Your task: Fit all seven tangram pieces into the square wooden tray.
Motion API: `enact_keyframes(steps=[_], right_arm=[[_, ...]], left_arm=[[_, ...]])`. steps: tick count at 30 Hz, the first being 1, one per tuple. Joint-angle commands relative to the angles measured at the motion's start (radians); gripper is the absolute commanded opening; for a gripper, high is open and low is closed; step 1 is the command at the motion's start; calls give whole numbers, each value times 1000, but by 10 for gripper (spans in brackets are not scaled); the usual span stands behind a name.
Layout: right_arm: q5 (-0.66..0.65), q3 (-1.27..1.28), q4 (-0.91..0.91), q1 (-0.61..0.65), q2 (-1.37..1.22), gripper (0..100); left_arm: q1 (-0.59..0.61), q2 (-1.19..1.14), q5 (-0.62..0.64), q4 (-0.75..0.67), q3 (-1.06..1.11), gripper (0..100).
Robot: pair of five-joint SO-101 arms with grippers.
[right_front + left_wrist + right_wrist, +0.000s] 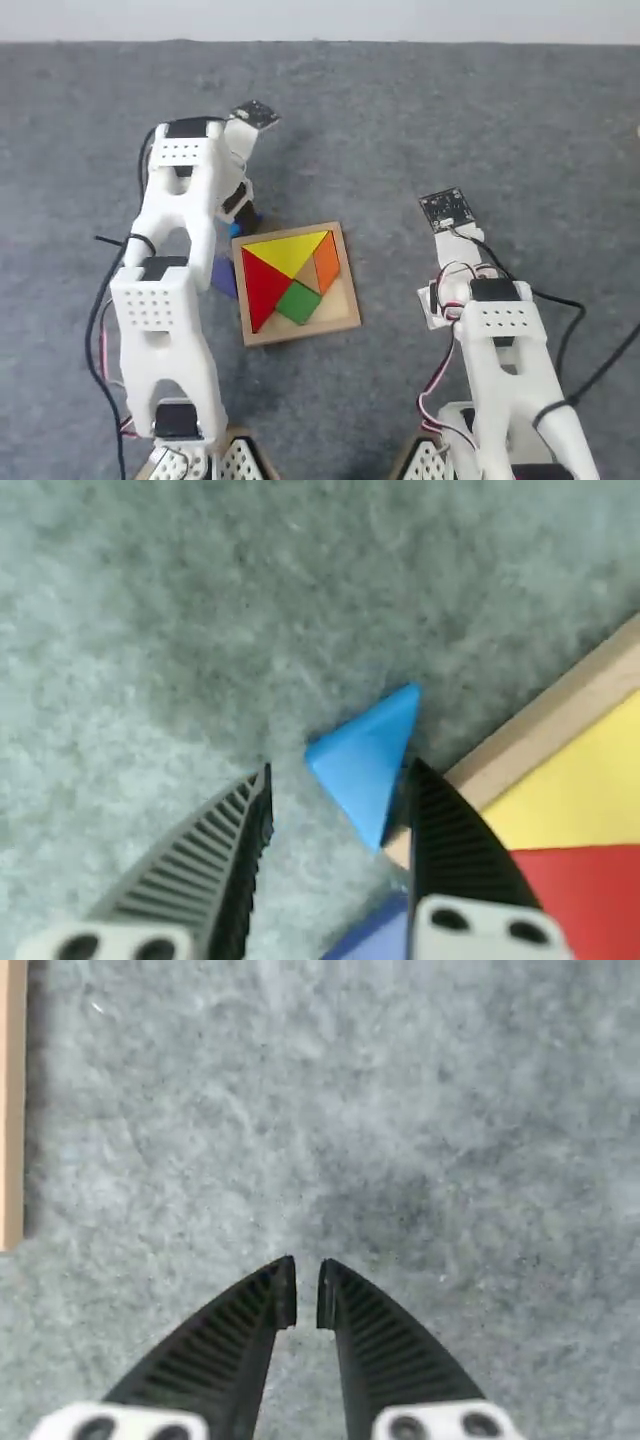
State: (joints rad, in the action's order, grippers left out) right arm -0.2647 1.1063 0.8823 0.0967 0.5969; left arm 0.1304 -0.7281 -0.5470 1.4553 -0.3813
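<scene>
left gripper (340, 768) spread wide astride blue triangle (365, 755) at far-left corner of tray (540, 725) | right gripper (306, 1280) closed on nothing | triangle likely light, stiff, slick: pinch its 2 straight edges

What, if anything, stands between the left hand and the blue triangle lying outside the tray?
Nothing visible does. The blue triangle lies on the carpet between the open fingers of the left hand, right beside the wooden rim of the tray.
</scene>
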Motion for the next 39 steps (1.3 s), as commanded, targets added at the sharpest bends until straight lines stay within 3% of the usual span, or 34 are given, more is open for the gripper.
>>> enact_keyframes(steps=[1,18,24,30,36,39], right_arm=[[-11,-6,-16,-12,-2,55],[-11,-6,-18,-12,-2,55],[-9,-6,-30,-12,-2,55],[-8,-6,-30,-12,-2,55],[-6,-6,-30,-12,-2,55],[-8,-6,-31,-12,-2,55]], left_arm=[[0,-15,-35,9,-47,213],[-25,-91,-204,31,-79,205],[-25,-100,-204,97,-105,66],[-23,-81,-198,132,-151,55],[-43,-8,-164,307,-420,55],[-72,103,-144,305,-380,55]])
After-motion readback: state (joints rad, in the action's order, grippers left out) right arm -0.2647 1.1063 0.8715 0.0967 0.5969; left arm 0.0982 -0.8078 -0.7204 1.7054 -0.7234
